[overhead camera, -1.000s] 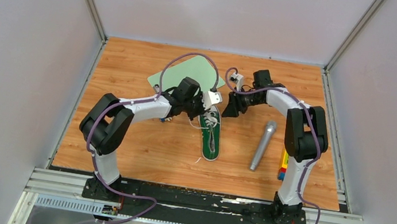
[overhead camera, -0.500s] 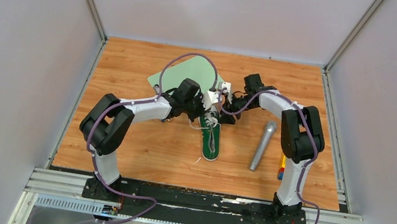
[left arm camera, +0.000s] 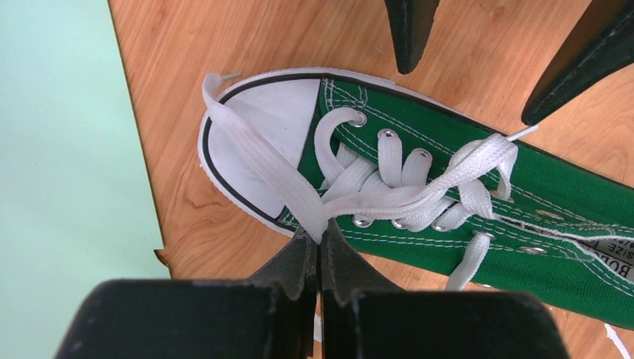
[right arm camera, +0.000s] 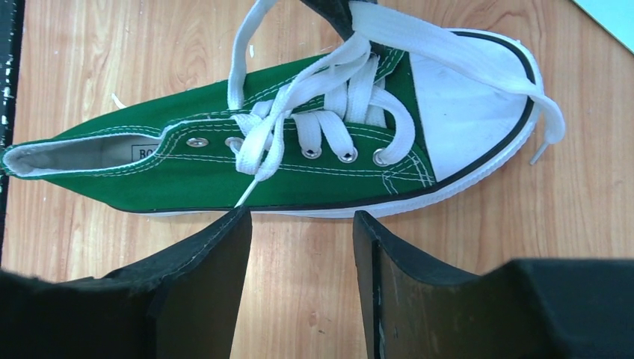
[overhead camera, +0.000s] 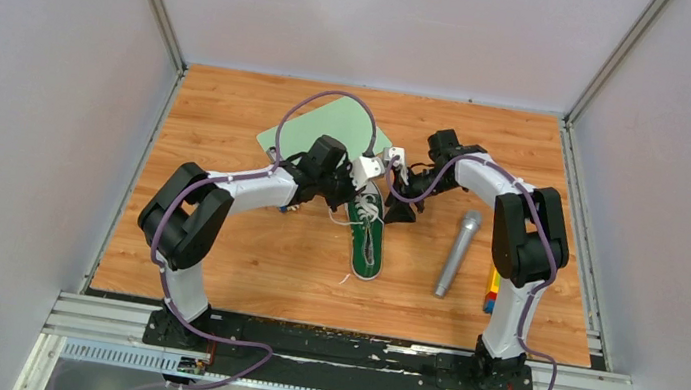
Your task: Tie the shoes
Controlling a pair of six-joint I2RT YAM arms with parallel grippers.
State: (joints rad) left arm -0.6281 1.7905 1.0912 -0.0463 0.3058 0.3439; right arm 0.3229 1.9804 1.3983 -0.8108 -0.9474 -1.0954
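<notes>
The green shoe (overhead camera: 367, 243) lies flat on the wooden table, its white toe cap pointing away from the arm bases. My left gripper (left arm camera: 320, 239) is shut on a white lace (left arm camera: 262, 161) that runs across the toe cap (left arm camera: 258, 123). In the top view this left gripper (overhead camera: 353, 197) sits at the shoe's left side by the toe. My right gripper (right arm camera: 300, 217) stands open just off the shoe's (right arm camera: 224, 172) right side, with bare wood between its fingers. One loose lace tip (right arm camera: 243, 196) ends near its left finger (right arm camera: 217, 254). The laces are crossed loosely over the eyelets.
A pale green mat (overhead camera: 325, 132) lies behind the shoe under the left arm's cable. A grey microphone (overhead camera: 456, 253) lies to the right of the shoe. Coloured blocks (overhead camera: 492, 287) sit near the right arm's base. Grey walls enclose the table.
My right gripper has turned and shifted a little toward the arm bases at the shoe's right side and its jaws have opened a little wider. The left gripper has kept its hold on the lace.
</notes>
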